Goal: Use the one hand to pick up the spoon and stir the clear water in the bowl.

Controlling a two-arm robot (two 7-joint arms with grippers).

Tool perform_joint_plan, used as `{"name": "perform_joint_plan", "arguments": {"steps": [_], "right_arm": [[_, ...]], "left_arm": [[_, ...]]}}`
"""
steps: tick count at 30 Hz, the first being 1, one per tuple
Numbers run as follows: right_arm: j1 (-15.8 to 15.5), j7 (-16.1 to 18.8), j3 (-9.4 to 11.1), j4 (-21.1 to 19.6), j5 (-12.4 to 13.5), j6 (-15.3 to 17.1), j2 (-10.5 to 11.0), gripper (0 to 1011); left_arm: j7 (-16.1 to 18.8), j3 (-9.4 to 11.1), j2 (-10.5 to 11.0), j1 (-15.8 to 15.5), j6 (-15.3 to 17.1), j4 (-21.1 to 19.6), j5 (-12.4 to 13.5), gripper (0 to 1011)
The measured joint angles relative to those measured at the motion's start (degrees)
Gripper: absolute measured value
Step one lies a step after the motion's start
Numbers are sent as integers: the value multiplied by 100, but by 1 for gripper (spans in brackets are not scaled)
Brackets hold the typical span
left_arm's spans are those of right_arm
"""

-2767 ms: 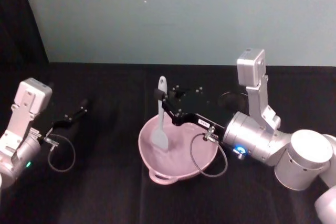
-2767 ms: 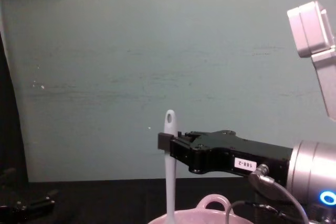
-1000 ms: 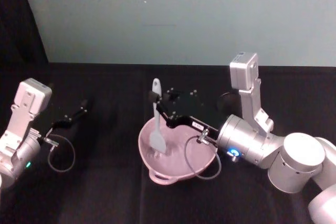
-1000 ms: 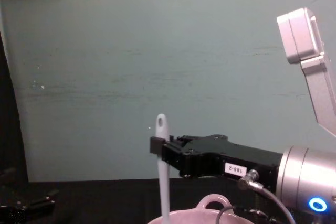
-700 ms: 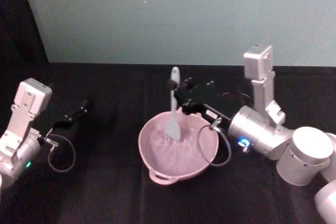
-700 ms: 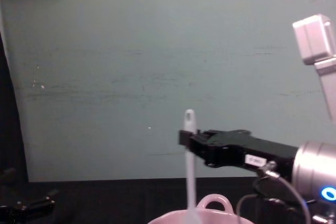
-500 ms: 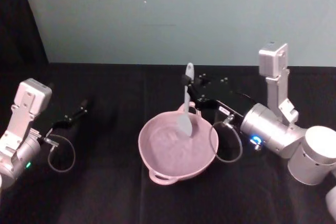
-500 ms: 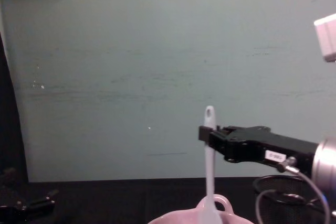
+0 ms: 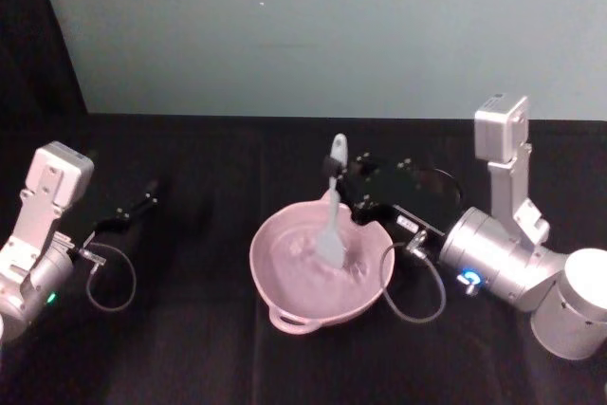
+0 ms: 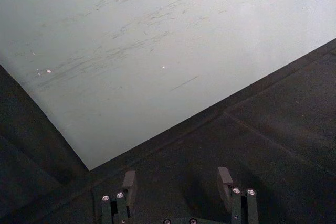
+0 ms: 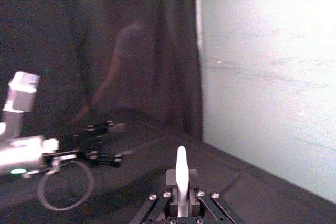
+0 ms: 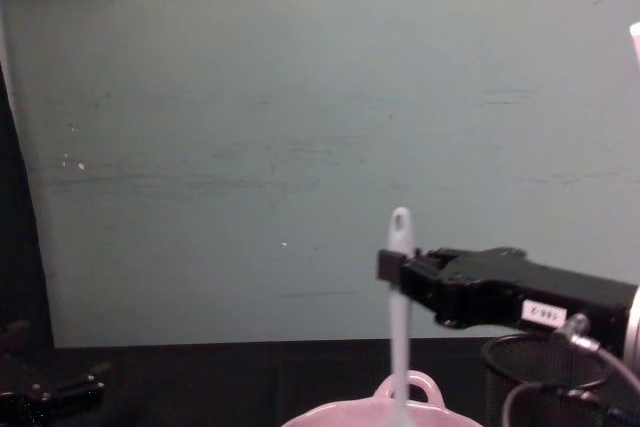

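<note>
A pale pink bowl [image 9: 285, 299] holding rippled water sits at the table's middle, its loop handle [image 12: 407, 384] rising at the far rim in the chest view. The white spoon [image 9: 332, 220] stands nearly upright with its flat head down in the bowl's middle. My right gripper [image 9: 338, 170] is shut on the spoon's handle just below its holed end [image 12: 400, 221]. The right wrist view shows the spoon handle [image 11: 181, 174] clamped between the jaws. My left gripper [image 9: 142, 198] is held far left above the black cloth, open with nothing between its fingers [image 10: 128, 182].
A black wire-mesh cup [image 12: 530, 372] stands right of the bowl, behind the right arm. A grey cable [image 9: 417, 291] loops from the right wrist beside the bowl's right rim. Black cloth covers the table; a teal wall [image 9: 303, 26] closes the back.
The right gripper has carried the spoon through the bowl from its left side to the far side, then back down toward the middle. The water shows ripples. The left arm stays still.
</note>
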Motion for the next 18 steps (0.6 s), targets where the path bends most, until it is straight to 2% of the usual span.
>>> {"name": "perform_joint_plan", "arguments": {"steps": [6, 11, 18], "right_arm": [[-50, 169, -205, -99, 96, 61, -80, 113], [62, 243, -379, -23, 128, 71, -206, 114], [237, 247, -473, 179, 126, 49, -324, 113]], "left_arm": [[0, 0, 0, 0, 0, 0, 0, 1005], [0, 0, 0, 0, 0, 0, 0, 1005], [0, 0, 0, 0, 0, 0, 0, 1005]]}}
